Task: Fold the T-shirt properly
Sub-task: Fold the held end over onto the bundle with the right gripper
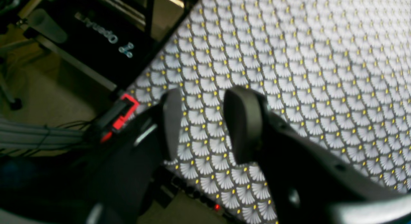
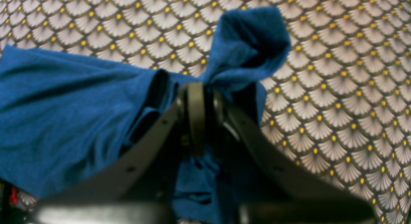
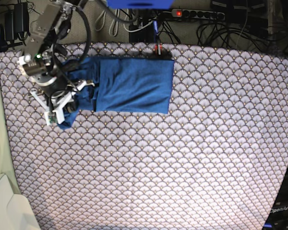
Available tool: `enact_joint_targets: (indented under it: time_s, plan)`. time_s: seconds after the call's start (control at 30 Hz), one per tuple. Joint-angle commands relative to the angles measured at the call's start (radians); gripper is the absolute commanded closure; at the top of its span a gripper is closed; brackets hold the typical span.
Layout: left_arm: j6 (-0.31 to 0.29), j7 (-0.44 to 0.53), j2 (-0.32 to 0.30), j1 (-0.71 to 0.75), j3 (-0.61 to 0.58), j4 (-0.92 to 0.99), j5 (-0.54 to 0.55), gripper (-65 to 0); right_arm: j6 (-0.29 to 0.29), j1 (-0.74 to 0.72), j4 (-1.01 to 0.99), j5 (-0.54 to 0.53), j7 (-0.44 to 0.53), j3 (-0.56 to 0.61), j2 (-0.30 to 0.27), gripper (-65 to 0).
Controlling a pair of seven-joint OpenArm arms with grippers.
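Patterned cloth (image 3: 182, 158): right gripper (image 2: 200, 98) pinching T-shirt (image 3: 129, 84); left gripper (image 1: 200, 124) spread, tilted down.

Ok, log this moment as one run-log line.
right gripper: shut on T-shirt edge | left gripper: open, empty, over table cloth | T-shirt: partly folded

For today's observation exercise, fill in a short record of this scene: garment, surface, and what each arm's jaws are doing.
garment: blue shirt, partly folded, lying near the far edge of the table
surface: scallop-patterned cloth covering the table
right gripper: jaws shut on a bunched sleeve end of the shirt
left gripper: jaws open, nothing between them, over bare cloth near the table edge
also seen: power strip beyond the table
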State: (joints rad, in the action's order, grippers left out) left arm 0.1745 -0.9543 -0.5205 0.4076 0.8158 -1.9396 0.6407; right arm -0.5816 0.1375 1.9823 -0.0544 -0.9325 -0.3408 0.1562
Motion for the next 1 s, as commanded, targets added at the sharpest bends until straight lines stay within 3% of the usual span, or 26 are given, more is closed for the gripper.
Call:
enact_joint_targets:
  time_s: [0.0, 0.13, 0.33, 0.57, 0.7, 0.97]
  plan:
    - [0.000, 0.016, -0.022, 0.011, 0.021, -0.016, -0.005, -25.3, 0.001, 0.006, 0.018, -0.012, 0.028, 0.022, 0.001, 0.0]
    - [0.000, 0.014, -0.030, 0.017, 0.063, -0.014, -0.005, -25.3, 0.012, 0.081, 0.018, -0.008, 0.142, 0.124, 0.001, 0.0]
    - [0.000, -0.084, -0.096, 0.009, 0.127, -0.016, 0.005, -25.2, 0.194, 0.178, 0.013, -0.006, 0.297, 0.277, 0.001, 0.0]
    - [0.000, -0.093, -0.094, -0.017, 0.135, -0.016, 0.005, -25.2, 0.283, 0.176, -0.016, -0.005, 0.304, 0.414, 0.001, 0.0]
    - [0.000, -0.093, -0.091, -0.017, 0.130, -0.016, 0.005, -25.2, 0.387, 0.150, -0.065, -0.003, 0.303, 0.501, 0.001, 0.0]
    - [-0.002, -0.093, -0.091, -0.017, 0.133, -0.016, -0.002, -25.2, 0.544, 0.115, -0.179, -0.009, 0.310, 0.633, 0.001, 0.0]
